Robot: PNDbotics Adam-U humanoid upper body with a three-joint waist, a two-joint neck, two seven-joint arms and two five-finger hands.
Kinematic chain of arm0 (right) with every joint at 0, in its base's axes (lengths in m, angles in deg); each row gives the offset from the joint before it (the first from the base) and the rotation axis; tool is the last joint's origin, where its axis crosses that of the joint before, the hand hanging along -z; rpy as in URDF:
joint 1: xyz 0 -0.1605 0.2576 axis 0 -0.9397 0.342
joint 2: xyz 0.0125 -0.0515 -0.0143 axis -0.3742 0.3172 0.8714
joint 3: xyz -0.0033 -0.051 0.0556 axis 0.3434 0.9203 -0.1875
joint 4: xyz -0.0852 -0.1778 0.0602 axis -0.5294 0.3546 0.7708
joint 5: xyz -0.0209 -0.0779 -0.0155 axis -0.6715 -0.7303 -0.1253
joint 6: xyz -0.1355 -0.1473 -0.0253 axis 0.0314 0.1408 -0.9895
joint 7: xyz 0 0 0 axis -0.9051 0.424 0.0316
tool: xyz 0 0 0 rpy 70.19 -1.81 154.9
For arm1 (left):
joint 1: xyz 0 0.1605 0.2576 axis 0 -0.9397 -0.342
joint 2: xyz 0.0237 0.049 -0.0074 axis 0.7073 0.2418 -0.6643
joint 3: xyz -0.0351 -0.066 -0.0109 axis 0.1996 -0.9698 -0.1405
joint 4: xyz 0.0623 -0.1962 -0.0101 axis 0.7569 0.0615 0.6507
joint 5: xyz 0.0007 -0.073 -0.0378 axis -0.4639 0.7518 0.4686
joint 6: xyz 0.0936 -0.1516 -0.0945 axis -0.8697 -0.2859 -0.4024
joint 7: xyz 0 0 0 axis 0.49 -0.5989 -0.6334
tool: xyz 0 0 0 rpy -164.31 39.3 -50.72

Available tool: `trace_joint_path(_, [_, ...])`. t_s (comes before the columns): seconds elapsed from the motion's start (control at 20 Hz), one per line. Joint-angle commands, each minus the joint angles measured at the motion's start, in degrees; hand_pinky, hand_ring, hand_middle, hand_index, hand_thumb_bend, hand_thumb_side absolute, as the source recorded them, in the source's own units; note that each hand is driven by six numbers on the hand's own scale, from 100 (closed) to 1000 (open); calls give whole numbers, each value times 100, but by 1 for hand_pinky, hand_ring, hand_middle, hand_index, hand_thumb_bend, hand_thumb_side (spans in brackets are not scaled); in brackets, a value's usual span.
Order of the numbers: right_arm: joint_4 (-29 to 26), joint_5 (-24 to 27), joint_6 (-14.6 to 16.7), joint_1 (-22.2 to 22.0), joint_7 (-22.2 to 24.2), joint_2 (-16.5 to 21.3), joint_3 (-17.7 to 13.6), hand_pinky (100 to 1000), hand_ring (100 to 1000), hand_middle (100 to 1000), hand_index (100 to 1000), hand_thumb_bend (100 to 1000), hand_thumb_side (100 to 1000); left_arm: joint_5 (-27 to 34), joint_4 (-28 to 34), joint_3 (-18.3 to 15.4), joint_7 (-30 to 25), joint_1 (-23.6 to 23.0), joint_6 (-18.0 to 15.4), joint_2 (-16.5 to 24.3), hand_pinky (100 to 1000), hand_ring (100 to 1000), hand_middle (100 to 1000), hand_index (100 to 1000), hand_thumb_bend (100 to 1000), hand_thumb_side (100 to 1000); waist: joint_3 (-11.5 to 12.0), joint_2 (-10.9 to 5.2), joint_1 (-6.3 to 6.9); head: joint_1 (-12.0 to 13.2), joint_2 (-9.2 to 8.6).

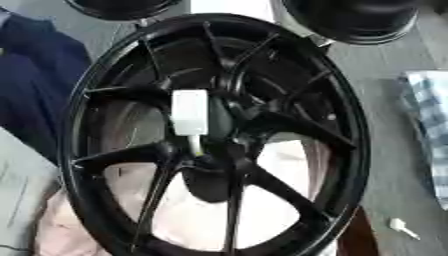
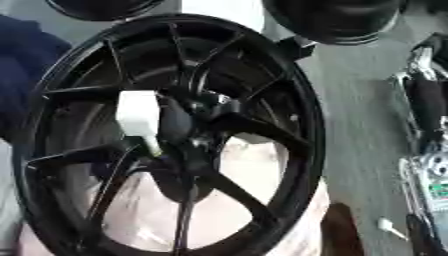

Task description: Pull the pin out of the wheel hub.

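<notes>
The black wheel (image 1: 214, 135) lies flat and fills the view. The white pin (image 1: 190, 114) sits in the hub (its thin stem points toward 6 o'clock), just left of centre. A second small white pin (image 1: 401, 226) lies at 4 o'clock. The right arm (image 2: 426, 100) shows at 3 o'clock; whether its hand is open, I cannot tell.

A grey floor (image 1: 385, 150) carries everything; a black wheel (image 1: 350, 150) lies on it over a pinkish cloth (image 1: 188, 220), and a small white piece (image 1: 401, 227) lies apart at the lower right. A checked cloth (image 1: 430, 115) lies at the right edge; dark blue fabric (image 1: 35, 85) at the left
</notes>
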Motion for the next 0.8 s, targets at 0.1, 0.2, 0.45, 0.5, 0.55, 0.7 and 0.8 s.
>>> trace_joint_path(0.1, [-172, -89, -50, -1, 16, 210, -76, 799, 822, 627, 732, 100, 445, -57, 76, -96, -248, 82, 65, 338, 781, 681, 553, 733, 100, 228, -23, -190, -4, 34, 170])
trace_joint_path(0.2, [-186, -96, -61, -6, 18, 217, -81, 799, 821, 627, 731, 100, 443, -37, 76, -106, -299, 91, 89, 359, 780, 680, 552, 732, 100, 236, -48, -188, -10, 45, 177])
trace_joint_path(0.45, [-202, -101, -76, -23, 23, 230, -81, 799, 821, 626, 731, 100, 441, 0, 76, -90, -333, 146, 129, 417, 778, 678, 550, 731, 100, 219, -95, -189, -16, 54, 102])
trace_joint_path(0.5, [-201, -105, -80, -39, 23, 246, -81, 799, 821, 626, 731, 100, 440, -1, 76, -60, -359, 198, 140, 467, 779, 679, 552, 732, 100, 207, -97, -196, -9, 47, 82])
trace_joint_path(0.55, [-201, -109, -84, -55, 24, 264, -81, 799, 821, 626, 731, 100, 439, -7, 76, -10, -407, 271, 143, 521, 781, 681, 555, 736, 100, 199, -98, -204, 0, 35, 58])
trace_joint_path(0.7, [-200, -120, -95, -93, 36, 323, -64, 799, 821, 626, 731, 100, 437, -82, 76, 306, -629, 616, 280, 765, 789, 694, 574, 760, 100, 204, -108, -247, 54, 16, 2])
trace_joint_path(0.8, [-191, -128, -103, -107, 54, 360, -45, 799, 820, 626, 731, 100, 436, -200, 76, 570, -795, 883, 399, 876, 799, 715, 604, 789, 110, 195, -115, -274, 88, -11, -30])
